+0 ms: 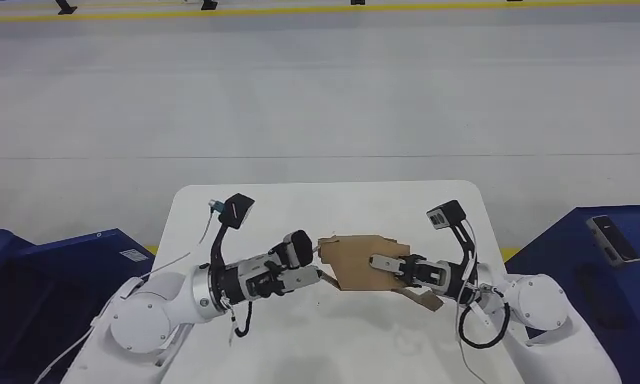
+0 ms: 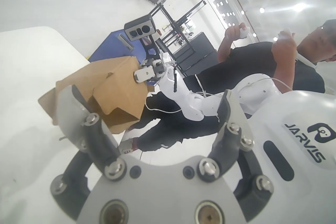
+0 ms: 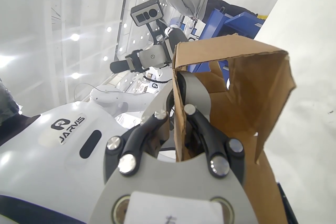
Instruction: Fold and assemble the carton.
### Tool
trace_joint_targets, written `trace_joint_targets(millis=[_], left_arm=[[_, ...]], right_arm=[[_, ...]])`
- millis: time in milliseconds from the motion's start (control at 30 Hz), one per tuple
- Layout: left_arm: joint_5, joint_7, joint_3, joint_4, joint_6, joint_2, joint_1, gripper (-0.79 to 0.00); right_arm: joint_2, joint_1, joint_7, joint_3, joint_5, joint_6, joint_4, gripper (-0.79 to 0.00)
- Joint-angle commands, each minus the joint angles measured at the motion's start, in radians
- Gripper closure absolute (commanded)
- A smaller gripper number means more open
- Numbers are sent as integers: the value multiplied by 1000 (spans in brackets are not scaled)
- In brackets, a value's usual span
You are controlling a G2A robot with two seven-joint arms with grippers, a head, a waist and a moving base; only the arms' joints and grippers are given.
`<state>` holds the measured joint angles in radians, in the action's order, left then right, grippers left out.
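- The brown corrugated-cardboard carton (image 1: 360,256) sits half-formed over the middle of the rounded white table (image 1: 250,209), flaps loose. We judge its walls could crease off the score lines.
- The right gripper (image 3: 177,93) pinches 1 wall, a finger on each face. A hard pull may tear that panel or let it slip.
- The left gripper (image 2: 148,101) is spread wide just beside the carton's other end, holding nothing. Pushing there could skew the box around its 1 anchor.
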<state>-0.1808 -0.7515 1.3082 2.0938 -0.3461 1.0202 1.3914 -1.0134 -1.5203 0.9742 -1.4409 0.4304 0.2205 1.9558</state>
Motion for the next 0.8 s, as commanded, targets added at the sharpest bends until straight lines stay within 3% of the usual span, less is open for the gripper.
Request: trace_joint_targets(millis=[0, 100, 233, 400, 767], left_arm=[[-6, 31, 6, 16, -12, 1, 10, -785], [-42, 42, -3, 44, -30, 3, 20, -785], [-83, -28, -46, 48, -3, 4, 19, -785], [-85, -76, -85, 7, 43, 6, -8, -785], [-57, -74, -113, -43, 102, 10, -39, -785]], right_arm=[[0, 2, -2, 2, -4, 0, 1, 0], [0, 4, -4, 6, -9, -1, 0, 0], [0, 9, -6, 9, -13, -1, -5, 0], [1, 14, -18, 4, -22, 9, -12, 0], [0, -1, -87, 6, -125, 96, 9, 0]])
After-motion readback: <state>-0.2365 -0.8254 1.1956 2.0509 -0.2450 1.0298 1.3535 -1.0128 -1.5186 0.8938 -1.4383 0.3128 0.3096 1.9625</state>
